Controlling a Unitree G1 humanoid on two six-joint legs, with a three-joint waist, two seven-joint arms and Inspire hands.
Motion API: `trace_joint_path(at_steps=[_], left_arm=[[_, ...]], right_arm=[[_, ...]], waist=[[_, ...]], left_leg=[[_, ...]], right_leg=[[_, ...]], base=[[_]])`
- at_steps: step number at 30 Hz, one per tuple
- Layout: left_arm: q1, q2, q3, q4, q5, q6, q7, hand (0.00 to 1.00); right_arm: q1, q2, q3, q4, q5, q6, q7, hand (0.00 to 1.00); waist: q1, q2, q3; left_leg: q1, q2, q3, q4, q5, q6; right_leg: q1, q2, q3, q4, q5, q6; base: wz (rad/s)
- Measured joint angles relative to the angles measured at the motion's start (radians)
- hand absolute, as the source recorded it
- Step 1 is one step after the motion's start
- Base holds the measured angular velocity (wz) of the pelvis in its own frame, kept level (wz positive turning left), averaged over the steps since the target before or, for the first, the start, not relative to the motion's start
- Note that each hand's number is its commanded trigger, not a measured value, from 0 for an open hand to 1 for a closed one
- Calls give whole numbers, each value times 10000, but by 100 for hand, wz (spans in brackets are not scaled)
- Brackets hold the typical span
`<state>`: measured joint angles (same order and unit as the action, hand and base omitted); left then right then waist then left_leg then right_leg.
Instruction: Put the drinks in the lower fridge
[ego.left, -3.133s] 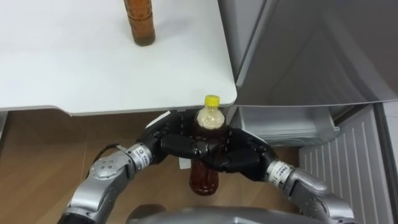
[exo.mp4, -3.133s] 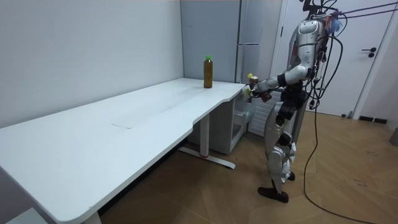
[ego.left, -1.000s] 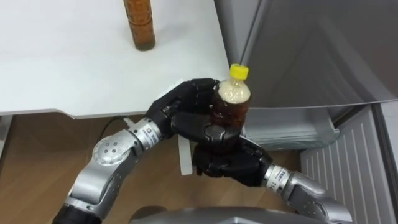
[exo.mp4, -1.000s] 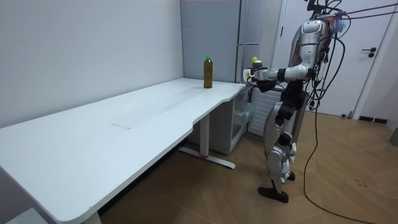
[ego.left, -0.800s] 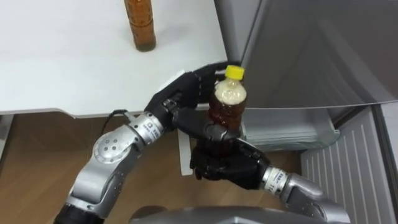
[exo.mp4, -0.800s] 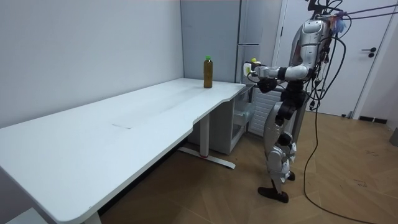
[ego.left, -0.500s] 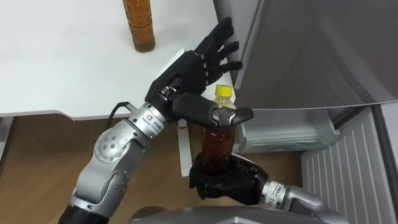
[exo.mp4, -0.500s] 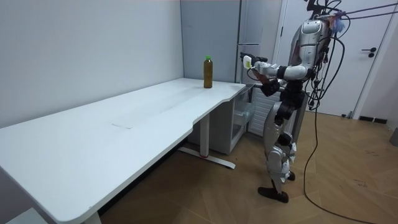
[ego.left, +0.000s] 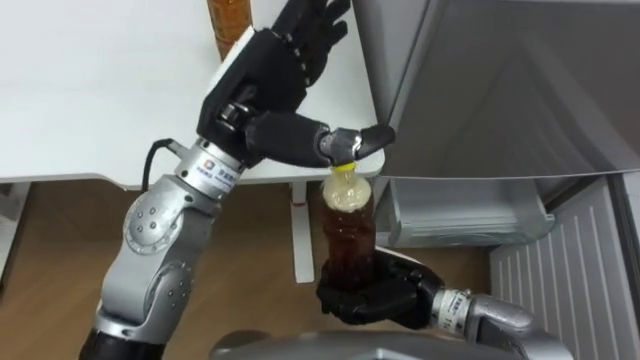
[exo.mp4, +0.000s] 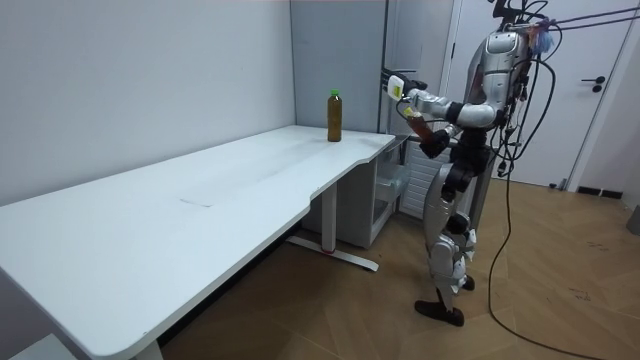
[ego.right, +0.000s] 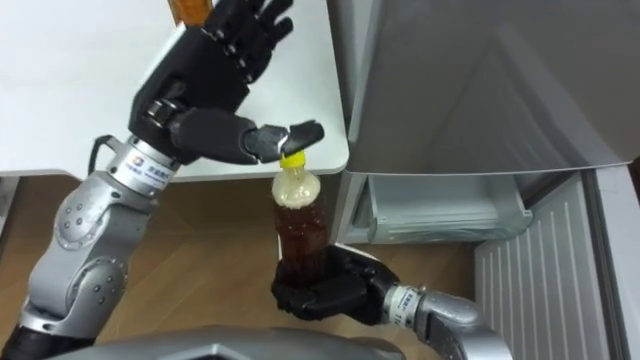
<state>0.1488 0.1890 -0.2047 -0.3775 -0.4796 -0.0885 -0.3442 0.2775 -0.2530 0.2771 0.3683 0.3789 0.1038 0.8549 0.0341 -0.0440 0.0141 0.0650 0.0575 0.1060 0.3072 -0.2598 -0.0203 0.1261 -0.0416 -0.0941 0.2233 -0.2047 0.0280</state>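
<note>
The clear plastic bottle of brown tea, yellow-capped, is held upright in the air just off the corner of the white rectangular table, before the tall grey fridge. The robot's right hand is curled round its base from below. The left hand is raised above it, fingers spread, thumb stretched over the cap. A second amber bottle stands on the table behind.
</note>
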Motion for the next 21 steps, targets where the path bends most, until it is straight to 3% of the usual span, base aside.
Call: trace_joint_path(at_steps=[6, 9, 15, 21], left_arm=[[1, 21, 576, -482, -5, -341, 288, 0], [2, 26, 1015, -946, 4, -521, 829, 0], [17, 109, 1897, -1443, 42, -931, 1603, 0], [57, 158, 3940, -1551, 141, -1581, 3060, 0]], right_arm=[[382, -46, -260, -643, 0, -20, 6, 100], [613, -70, -285, -680, -134, -21, 12, 100], [1119, -78, -633, -675, -357, -21, 235, 100], [1733, -105, -1568, -673, -366, -68, 295, 100]], waist=[[28, 118, -15], [26, 191, 8], [189, 352, -63], [696, 409, -55]], left_leg=[[1, 9, -1, 33, -1, 1], [166, 4, -39, -8, 0, 0], [437, 3, -25, -96, 9, -12], [799, -12, 24, -415, 101, -72]], right_leg=[[-8, -3, -23, 75, 0, 0], [149, -7, -93, 86, 0, 1], [382, -18, -169, -35, -4, 6], [689, -19, -257, -325, -12, 3]], base=[[1], [3], [-3], [-3]])
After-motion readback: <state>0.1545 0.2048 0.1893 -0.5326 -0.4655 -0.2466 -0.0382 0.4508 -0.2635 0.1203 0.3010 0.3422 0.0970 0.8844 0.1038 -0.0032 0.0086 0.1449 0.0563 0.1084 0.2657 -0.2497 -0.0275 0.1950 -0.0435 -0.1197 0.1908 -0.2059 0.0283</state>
